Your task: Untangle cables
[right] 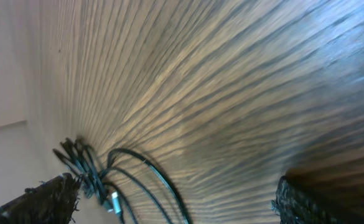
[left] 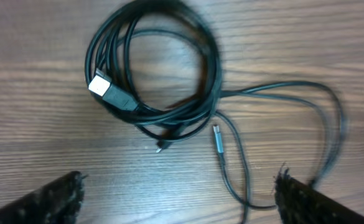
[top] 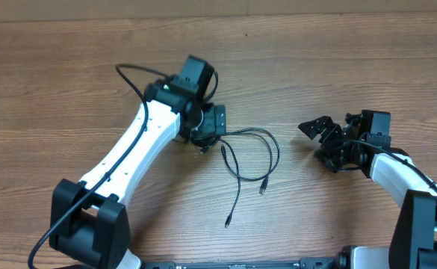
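Wood table (top: 315,60), cables (left: 169,114) beneath left gripper (left: 180,183)

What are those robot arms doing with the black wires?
They are working on untangling the cables on the table. The left gripper hangs open right over the coiled bunch, holding nothing. A few loose ends trail out toward the middle of the table. The right gripper is open too, off to the side and apart from the cables.

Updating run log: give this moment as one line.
left gripper open over coiled thin black cables; right gripper open, empty; cables tangled on wooden table
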### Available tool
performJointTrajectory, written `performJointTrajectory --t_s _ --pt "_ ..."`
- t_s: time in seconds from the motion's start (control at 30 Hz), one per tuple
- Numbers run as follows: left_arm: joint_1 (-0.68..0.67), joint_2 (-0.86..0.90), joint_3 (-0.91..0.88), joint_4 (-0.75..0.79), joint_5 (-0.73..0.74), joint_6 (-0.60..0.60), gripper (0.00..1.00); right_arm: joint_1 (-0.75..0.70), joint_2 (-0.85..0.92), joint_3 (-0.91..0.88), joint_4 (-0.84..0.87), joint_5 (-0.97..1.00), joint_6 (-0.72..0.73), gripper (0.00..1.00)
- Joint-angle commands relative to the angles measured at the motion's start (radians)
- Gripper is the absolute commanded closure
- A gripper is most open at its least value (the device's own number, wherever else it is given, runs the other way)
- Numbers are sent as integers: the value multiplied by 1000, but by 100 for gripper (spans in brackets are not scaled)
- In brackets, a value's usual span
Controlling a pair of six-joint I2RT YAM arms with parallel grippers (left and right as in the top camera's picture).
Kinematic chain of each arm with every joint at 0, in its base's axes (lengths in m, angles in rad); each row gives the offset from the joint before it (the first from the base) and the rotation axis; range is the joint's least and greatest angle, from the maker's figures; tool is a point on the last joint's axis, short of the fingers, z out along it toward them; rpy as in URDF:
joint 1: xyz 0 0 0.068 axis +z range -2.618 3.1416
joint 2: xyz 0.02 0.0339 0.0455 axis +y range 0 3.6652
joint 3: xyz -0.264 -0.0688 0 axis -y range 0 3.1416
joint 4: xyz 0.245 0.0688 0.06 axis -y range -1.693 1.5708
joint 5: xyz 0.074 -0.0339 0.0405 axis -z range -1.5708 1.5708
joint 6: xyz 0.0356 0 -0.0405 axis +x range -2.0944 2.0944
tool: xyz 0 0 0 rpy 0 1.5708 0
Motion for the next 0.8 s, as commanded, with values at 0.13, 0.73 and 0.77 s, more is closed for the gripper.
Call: performJointTrajectory --t_s 0.13,0.73,0.77 --pt "3 -15 -220 139 -24 -306 36 4 -14 8 -48 -41 13 0" --pt "29 -15 -421 531 -81 -486 32 4 -13 8 -151 -40 -66 0" --pt "29 -15 -422 533 -81 -486 32 4 -13 8 -157 -40 -67 0"
